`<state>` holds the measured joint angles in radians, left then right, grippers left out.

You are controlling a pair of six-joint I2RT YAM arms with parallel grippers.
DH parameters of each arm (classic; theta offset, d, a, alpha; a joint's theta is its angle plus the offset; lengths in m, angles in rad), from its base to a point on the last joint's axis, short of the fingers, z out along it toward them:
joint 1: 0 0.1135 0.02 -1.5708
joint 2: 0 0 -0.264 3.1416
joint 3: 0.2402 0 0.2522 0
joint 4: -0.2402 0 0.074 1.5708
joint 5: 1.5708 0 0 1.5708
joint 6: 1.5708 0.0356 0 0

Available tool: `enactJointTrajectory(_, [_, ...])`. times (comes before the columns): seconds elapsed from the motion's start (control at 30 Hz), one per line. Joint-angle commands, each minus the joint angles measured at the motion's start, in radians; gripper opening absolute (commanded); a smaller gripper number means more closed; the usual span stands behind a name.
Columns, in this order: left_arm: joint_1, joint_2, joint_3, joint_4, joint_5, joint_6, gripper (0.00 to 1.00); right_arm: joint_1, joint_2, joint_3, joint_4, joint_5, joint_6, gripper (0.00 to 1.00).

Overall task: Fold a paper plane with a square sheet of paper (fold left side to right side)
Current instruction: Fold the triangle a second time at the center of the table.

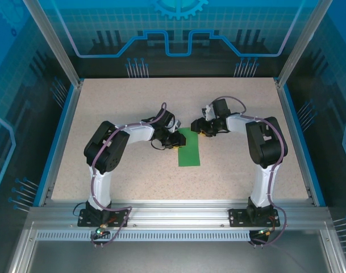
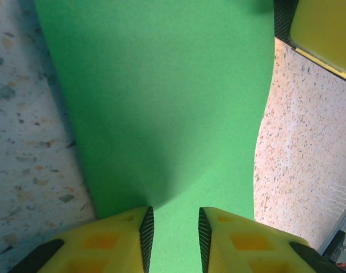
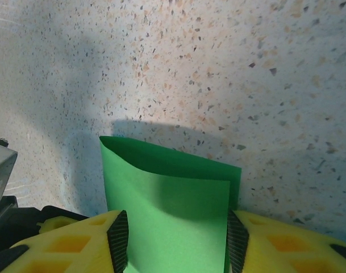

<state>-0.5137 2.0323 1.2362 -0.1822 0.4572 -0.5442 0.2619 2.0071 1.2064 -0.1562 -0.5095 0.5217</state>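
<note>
Left pincer (image 2: 174,227) narrowly open, right pincer (image 3: 176,227) wider, over paper (image 2: 161,114).

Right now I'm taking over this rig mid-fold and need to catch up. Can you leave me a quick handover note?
Left gripper: jaws slightly apart at the left edge of the square sheet of paper, green showing in the gap; no clear pinch.
Right gripper: jaws wide, straddling the sheet's far end edge to edge; cannot tell if it squeezes.
Paper: in the middle of the table, between both grippers.
Done: sheet doubled over into a narrow strip.
Left: the fold looks rounded and the lower layer peeks past the top one, so flatten the crease, then do the remaining plane folds.
</note>
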Motion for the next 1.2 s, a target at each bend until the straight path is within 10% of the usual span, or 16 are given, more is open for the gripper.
enactJointTrajectory(0.0, [-0.007, 0.002, 0.011, -0.033, -0.008, 0.023, 0.31, 0.008, -0.011, 0.001, -0.011, -0.024, -0.018, 0.49])
enactJointTrajectory(0.83, [-0.009, -0.154, -0.070, 0.064, -0.024, 0.098, 0.48, 0.000, -0.094, -0.074, 0.001, -0.082, 0.030, 0.35])
enactJointTrajectory(1.17, [-0.164, -0.369, -0.195, 0.023, -0.237, 0.297, 0.63, 0.001, -0.079, -0.012, -0.094, -0.084, 0.057, 0.18])
